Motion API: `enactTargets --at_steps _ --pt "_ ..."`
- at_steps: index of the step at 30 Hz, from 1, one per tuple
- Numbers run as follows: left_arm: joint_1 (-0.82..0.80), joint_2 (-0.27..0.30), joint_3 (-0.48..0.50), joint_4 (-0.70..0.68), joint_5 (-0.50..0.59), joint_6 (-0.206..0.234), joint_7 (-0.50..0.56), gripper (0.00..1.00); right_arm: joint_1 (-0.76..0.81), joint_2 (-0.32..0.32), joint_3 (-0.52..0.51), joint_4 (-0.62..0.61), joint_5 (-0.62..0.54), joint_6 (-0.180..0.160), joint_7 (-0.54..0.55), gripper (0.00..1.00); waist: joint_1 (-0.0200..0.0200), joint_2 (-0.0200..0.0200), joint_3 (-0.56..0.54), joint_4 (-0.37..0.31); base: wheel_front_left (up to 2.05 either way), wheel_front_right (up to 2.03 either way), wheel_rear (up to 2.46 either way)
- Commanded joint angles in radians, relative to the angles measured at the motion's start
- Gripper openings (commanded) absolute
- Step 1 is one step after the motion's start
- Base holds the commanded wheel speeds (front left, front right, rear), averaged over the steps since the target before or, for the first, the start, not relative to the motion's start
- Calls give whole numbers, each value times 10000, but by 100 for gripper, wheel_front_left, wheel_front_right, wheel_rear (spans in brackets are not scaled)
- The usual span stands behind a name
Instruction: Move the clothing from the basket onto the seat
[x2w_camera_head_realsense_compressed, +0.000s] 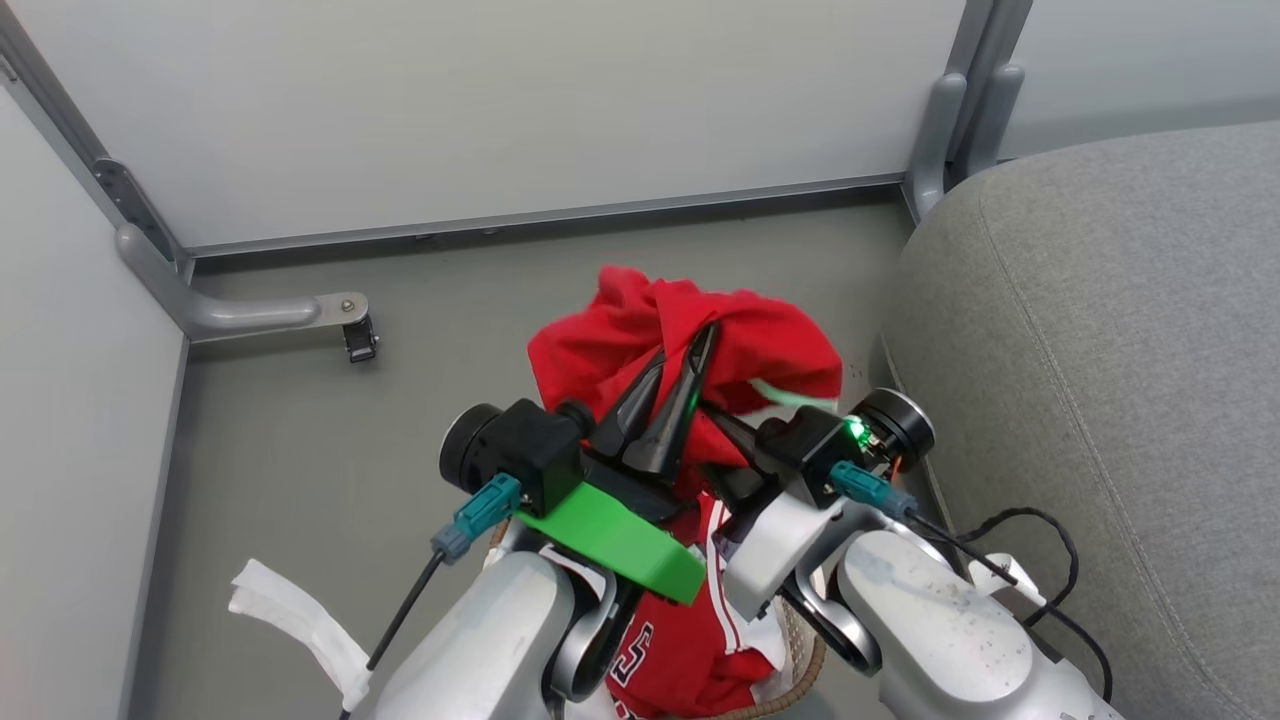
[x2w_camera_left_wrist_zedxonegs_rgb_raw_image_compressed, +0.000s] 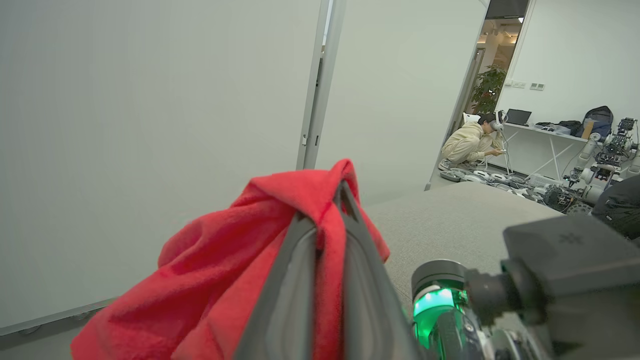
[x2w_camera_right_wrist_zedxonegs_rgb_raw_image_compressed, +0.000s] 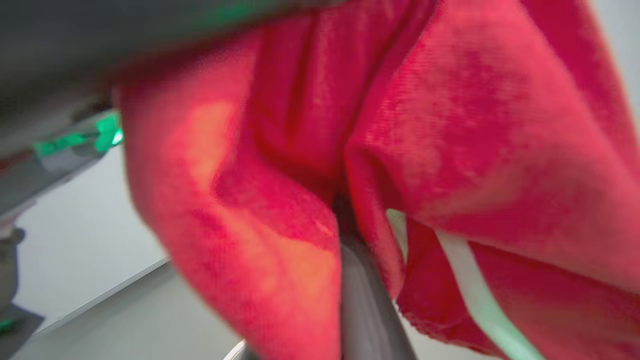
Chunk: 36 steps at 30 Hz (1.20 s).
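Observation:
A bunched red garment of the clothing (x2w_camera_head_realsense_compressed: 760, 345) hangs lifted in front of me. My left gripper (x2w_camera_head_realsense_compressed: 688, 342) is shut on its top fold, and in the left wrist view the red cloth (x2w_camera_left_wrist_zedxonegs_rgb_raw_image_compressed: 225, 270) is pinched between the two dark fingers (x2w_camera_left_wrist_zedxonegs_rgb_raw_image_compressed: 295, 295). My right gripper (x2w_camera_head_realsense_compressed: 724, 420) reaches into the same bundle from the right, shut on the cloth; one grey finger (x2w_camera_right_wrist_zedxonegs_rgb_raw_image_compressed: 362, 300) runs into the red folds (x2w_camera_right_wrist_zedxonegs_rgb_raw_image_compressed: 450, 125) beside a white stripe. Below my arms another red garment with a dark numeral (x2w_camera_head_realsense_compressed: 690, 650) lies in the basket, whose brown woven rim (x2w_camera_head_realsense_compressed: 803, 672) shows. The grey seat (x2w_camera_head_realsense_compressed: 1110, 350) lies to the right.
White partition walls close the back and left, with a metal foot and caster (x2w_camera_head_realsense_compressed: 352, 330) on the grey floor. A white strip of sheet (x2w_camera_head_realsense_compressed: 290, 610) lies at lower left. A black cable (x2w_camera_head_realsense_compressed: 1040, 560) loops near my right arm. A person (x2w_camera_left_wrist_zedxonegs_rgb_raw_image_compressed: 470, 142) crouches far off.

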Motion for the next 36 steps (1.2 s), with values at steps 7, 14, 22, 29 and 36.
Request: enactTargets --at_steps 7,14,22,29,36 --pt "341 24 416 160 351 136 -6 100 626 -105 -568 -451 207 -3 -46 0 0 0 25 -371 0 0 0" --pt "526 27 916 390 849 45 -3 100 1216 -403 -1065 -1242 302 -5 -48 0 0 0 316 -1468 0 0 0" --pt "707 30 1318 496 1361 -157 -2 100 1602 -660 -1540 -1884 438 -5 -48 0 0 0 681 -3027 0 0 0" --pt "800 33 1377 612 1587 -315 -2 100 1837 -879 -2130 -2345 515 -5 -46 0 0 0 1006 -4023 0 0 0" --pt "691 42 1554 625 1692 -417 -2 100 1339 -1349 -3027 -2570 569 -6 -46 0 0 0 1525 -4512 0 0 0"
